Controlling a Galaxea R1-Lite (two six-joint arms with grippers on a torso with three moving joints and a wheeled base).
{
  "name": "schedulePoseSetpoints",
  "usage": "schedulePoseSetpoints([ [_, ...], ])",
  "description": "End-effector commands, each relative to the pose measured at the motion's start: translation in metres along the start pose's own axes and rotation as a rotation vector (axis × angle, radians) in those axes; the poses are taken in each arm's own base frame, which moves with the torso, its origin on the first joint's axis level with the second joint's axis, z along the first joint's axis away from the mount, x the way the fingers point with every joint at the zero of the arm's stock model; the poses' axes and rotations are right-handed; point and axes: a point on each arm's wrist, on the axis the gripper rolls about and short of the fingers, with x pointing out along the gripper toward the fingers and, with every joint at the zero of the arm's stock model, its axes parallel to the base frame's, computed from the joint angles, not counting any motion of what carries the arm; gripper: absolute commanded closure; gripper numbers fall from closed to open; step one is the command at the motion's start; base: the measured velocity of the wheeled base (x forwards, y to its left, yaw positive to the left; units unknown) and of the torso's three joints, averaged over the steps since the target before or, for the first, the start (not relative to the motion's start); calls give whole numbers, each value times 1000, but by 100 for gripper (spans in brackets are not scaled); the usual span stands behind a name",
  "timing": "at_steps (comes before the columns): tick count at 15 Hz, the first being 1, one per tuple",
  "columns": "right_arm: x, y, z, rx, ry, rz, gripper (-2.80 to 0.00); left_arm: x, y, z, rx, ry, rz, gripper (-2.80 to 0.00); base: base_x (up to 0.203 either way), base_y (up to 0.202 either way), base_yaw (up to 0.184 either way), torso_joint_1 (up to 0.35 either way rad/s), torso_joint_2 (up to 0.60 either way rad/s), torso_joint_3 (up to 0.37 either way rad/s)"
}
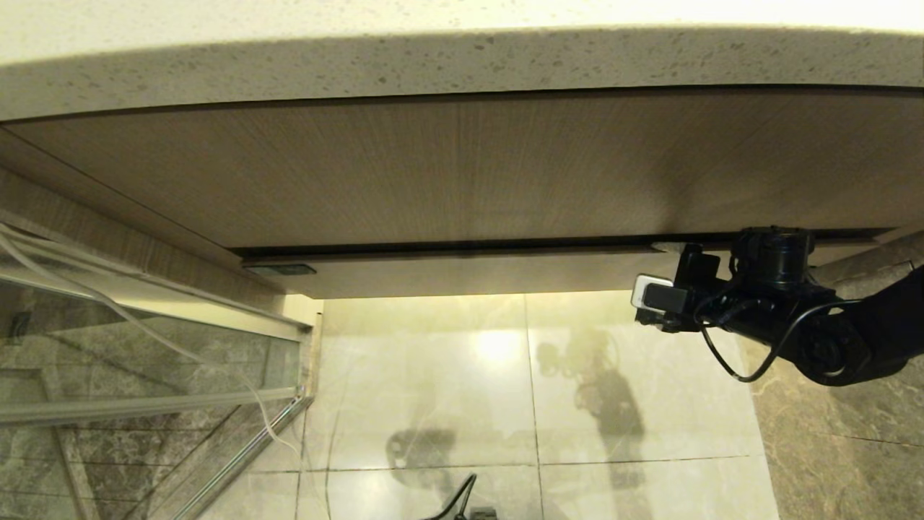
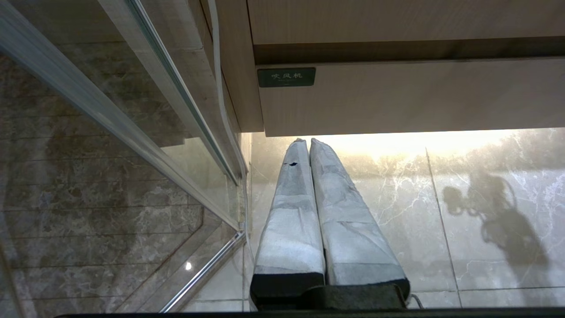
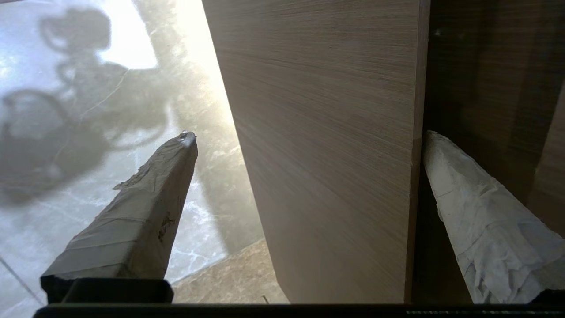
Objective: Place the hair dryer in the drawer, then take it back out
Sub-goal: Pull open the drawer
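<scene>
While your right gripper (image 3: 304, 137) sits at the right end of the drawer (image 1: 462, 274), its taped fingers (image 3: 145, 207) stand wide apart, one below the narrow wood-grain front and the other up in the dark gap behind the front's top edge, so the front panel lies between them. You can see that the drawer is pushed in, its front nearly flush beneath the taller wood panel (image 1: 447, 166), which hangs under a speckled pale stone countertop (image 1: 433, 65). A small dark green label (image 2: 286, 76) sits at the drawer front's left end. You will not find the hair dryer in any view.

Your left gripper (image 2: 304, 143) is held back from the drawer, its two wrapped fingers pressed together on nothing. Below lies a glossy cream marble tile floor (image 1: 462, 404) with a bright glare and the arms' shadows. To the left stands a glass partition (image 1: 144, 361) in a metal frame, with a thin white cord (image 1: 144, 325) trailing across it. Brown marble wall (image 1: 837, 448) rises on the right.
</scene>
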Motion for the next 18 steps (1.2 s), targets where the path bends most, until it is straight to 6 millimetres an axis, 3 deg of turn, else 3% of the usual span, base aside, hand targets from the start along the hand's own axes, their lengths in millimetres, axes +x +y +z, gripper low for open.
schedulePoseSetpoints([
  [1,-4,1,1,-7,2,17,-280,1,0,-11,0,38,1,0,0,0,0,0,0,0],
  [6,-18,3,1,-5,18,40,-280,1,0,-11,-1,37,1,0,0,0,0,0,0,0],
  [9,-30,-9,5,-6,13,17,-280,1,0,-11,-1,37,1,0,0,0,0,0,0,0],
  [11,-51,-27,9,-10,2,-10,-280,1,0,-11,-1,38,1,0,0,0,0,0,0,0],
  [13,-88,-50,9,-27,-17,-51,-280,1,0,-11,-1,37,1,0,0,0,0,0,0,0],
  [15,-139,-65,7,-65,-28,-58,-280,1,0,-11,-1,38,1,0,0,0,0,0,0,0],
  [18,-221,-62,16,-91,-27,21,-280,1,0,-11,-1,38,1,0,0,0,0,0,0,0],
])
